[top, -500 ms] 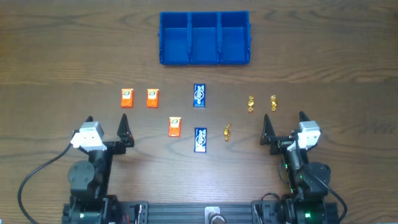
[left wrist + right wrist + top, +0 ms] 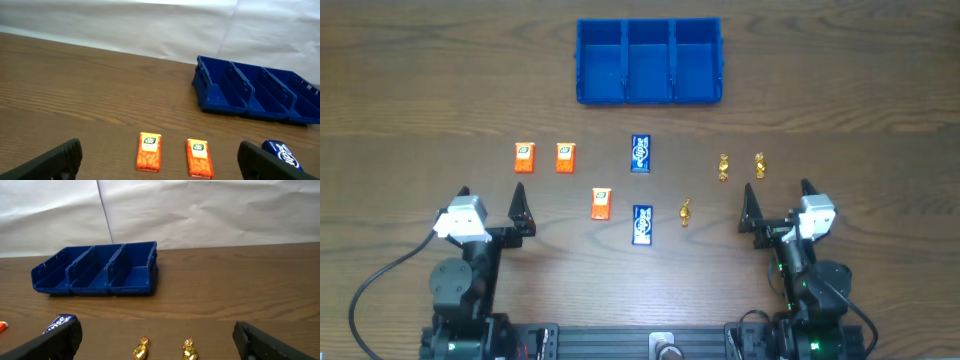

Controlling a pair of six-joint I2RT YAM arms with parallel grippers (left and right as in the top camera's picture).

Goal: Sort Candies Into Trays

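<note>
A blue tray (image 2: pixel 649 62) with three compartments stands at the back centre, all three bare. Three orange candy boxes (image 2: pixel 524 157) (image 2: pixel 565 157) (image 2: pixel 601 203) lie left of centre. Two blue candy packets (image 2: pixel 640 153) (image 2: pixel 642 224) lie in the middle. Three gold-wrapped candies (image 2: pixel 723 166) (image 2: pixel 759 164) (image 2: pixel 685 211) lie to the right. My left gripper (image 2: pixel 492 204) rests open near the front left, short of the orange boxes (image 2: pixel 149 151) (image 2: pixel 199 157). My right gripper (image 2: pixel 778 200) rests open at the front right, short of the gold candies (image 2: pixel 141 349) (image 2: pixel 188 349). Neither holds anything.
The wooden table (image 2: pixel 420 90) has free room on both sides of the tray and between the candies and the tray. A white backdrop (image 2: pixel 210 210) rises behind the table's far edge.
</note>
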